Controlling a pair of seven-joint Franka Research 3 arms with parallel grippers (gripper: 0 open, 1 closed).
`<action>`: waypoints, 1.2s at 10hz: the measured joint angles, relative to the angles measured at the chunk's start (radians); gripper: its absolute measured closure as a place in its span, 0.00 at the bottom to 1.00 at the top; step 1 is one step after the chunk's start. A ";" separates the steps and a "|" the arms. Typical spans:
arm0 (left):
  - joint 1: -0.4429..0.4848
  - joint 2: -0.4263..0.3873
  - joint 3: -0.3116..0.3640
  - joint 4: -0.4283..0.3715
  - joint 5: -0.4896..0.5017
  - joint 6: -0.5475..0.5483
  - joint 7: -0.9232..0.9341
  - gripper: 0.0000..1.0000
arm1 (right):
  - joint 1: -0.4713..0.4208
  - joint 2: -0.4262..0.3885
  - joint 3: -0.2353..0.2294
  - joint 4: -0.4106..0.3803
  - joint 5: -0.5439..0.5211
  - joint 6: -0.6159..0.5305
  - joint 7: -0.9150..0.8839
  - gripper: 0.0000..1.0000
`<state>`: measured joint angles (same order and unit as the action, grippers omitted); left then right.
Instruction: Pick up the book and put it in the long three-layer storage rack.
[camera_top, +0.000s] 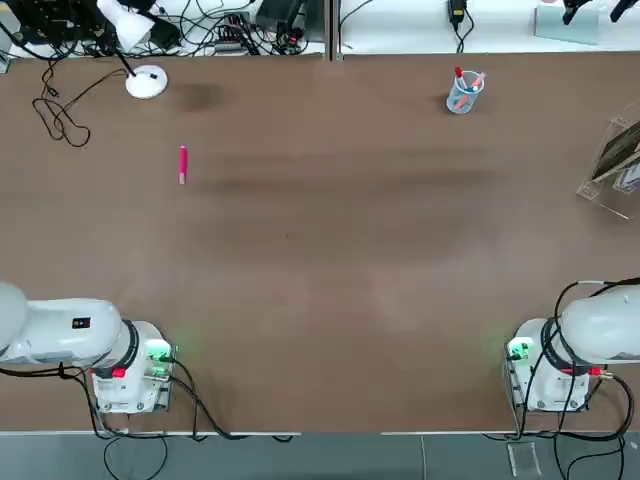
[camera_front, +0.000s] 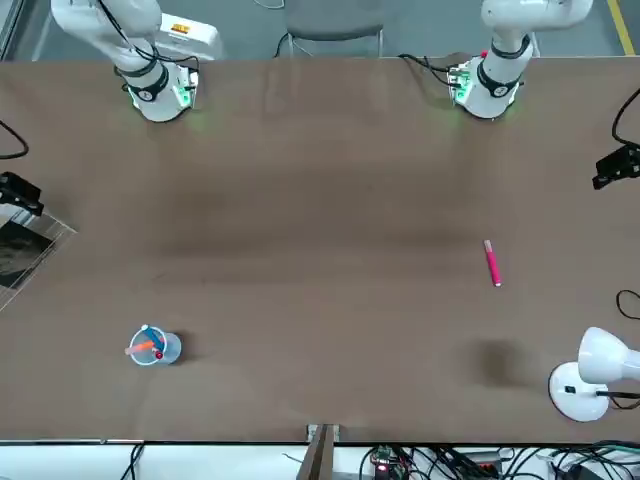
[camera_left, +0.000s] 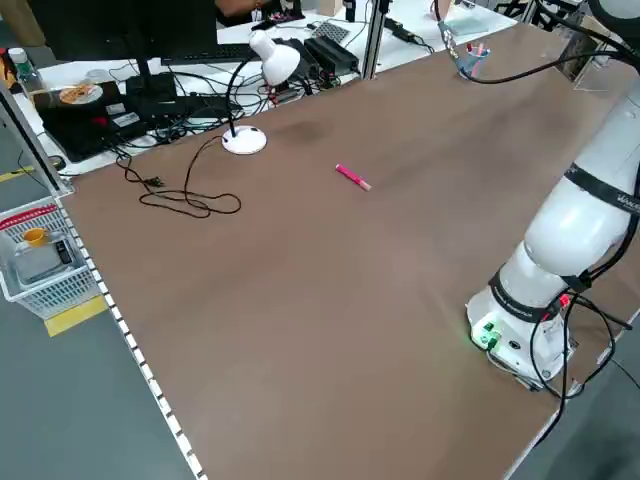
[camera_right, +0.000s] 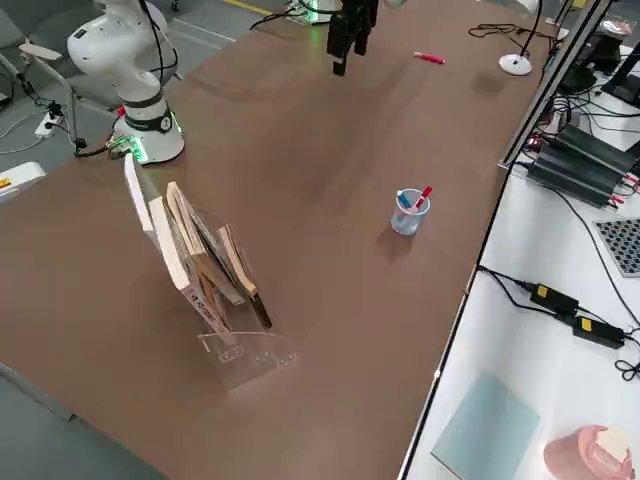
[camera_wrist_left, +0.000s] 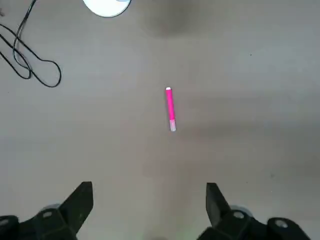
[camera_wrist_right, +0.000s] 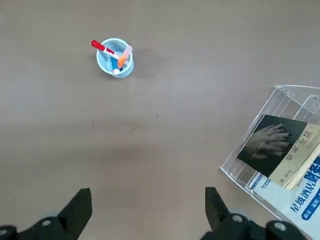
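Observation:
The book, dark-covered with a pale hand picture, leans inside the long three-layer storage rack, a clear acrylic stand at the table's far right edge. Other books lean with it in the rack. My right gripper hangs open and holds nothing, high above the table, apart from the rack and the book. Over the left half of the table my left gripper is also open, with nothing between its fingers.
A clear cup of pens stands at the far right of the table. A pink pen lies at the far left, near a white desk lamp and a looped black cable.

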<state>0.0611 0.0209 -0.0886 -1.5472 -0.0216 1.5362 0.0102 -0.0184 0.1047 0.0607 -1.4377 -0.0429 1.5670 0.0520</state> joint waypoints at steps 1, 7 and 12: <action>0.000 0.000 0.000 0.000 0.000 0.001 0.000 0.01 | 0.000 0.000 -0.001 -0.003 0.000 0.001 0.000 0.00; 0.000 0.001 0.000 0.000 0.000 0.003 0.000 0.01 | 0.000 -0.014 -0.008 -0.032 0.000 0.021 0.000 0.00; 0.000 0.002 0.000 0.000 0.000 0.005 0.000 0.01 | 0.000 -0.039 -0.011 -0.058 0.000 0.038 0.000 0.00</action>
<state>0.0611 0.0231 -0.0886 -1.5472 -0.0216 1.5411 0.0104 -0.0184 0.0660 0.0501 -1.4954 -0.0426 1.6053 0.0525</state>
